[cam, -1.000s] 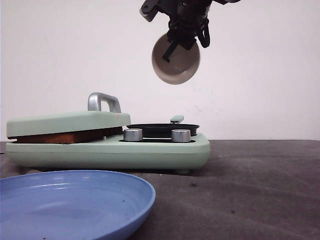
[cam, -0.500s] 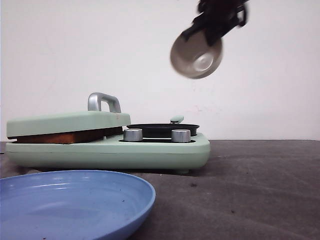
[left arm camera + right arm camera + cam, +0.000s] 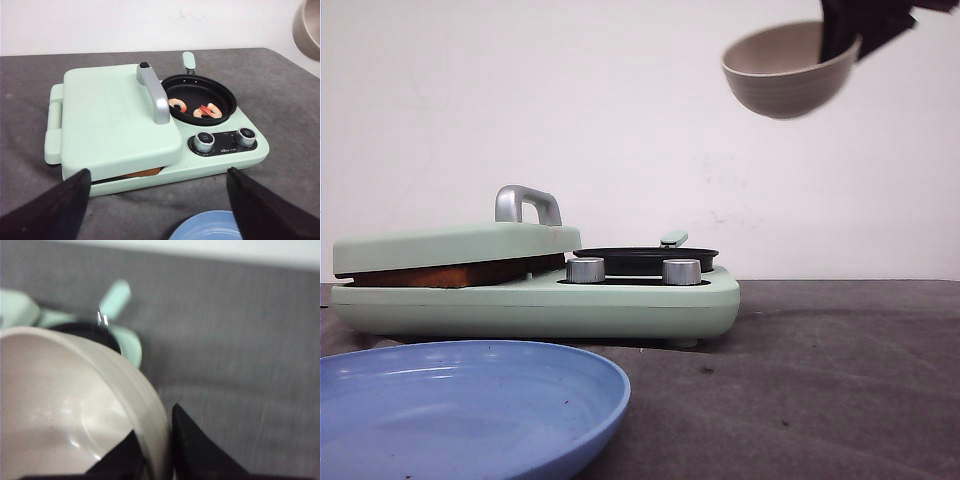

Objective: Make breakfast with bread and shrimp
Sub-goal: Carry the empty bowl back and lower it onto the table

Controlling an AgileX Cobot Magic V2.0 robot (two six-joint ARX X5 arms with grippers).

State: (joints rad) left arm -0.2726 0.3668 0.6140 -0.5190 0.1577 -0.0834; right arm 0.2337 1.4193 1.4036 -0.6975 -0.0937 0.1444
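Observation:
The bread point(image 3: 145, 173) shows only as a golden-brown crust edge under the shut lid of the mint-green breakfast maker point(image 3: 115, 120); the same edge shows in the front view point(image 3: 450, 274). Two or three pink shrimp point(image 3: 207, 110) lie in the black pan point(image 3: 200, 97) on the maker's right side. My right gripper point(image 3: 160, 460) is shut on the rim of a beige bowl point(image 3: 60, 405), held high at the upper right of the front view point(image 3: 788, 68), upright and empty. My left gripper point(image 3: 160, 210) is open and empty, in front of the maker.
A blue plate point(image 3: 460, 405) lies at the front left of the dark grey table, also in the left wrist view point(image 3: 215, 230). Two silver knobs point(image 3: 205, 141) sit on the maker's front. The lid has a silver handle point(image 3: 527, 203).
My right gripper has carried the bowl up and to the right, away from above the pan, and turned it from tipped over to upright. The left arm and maker have not moved.

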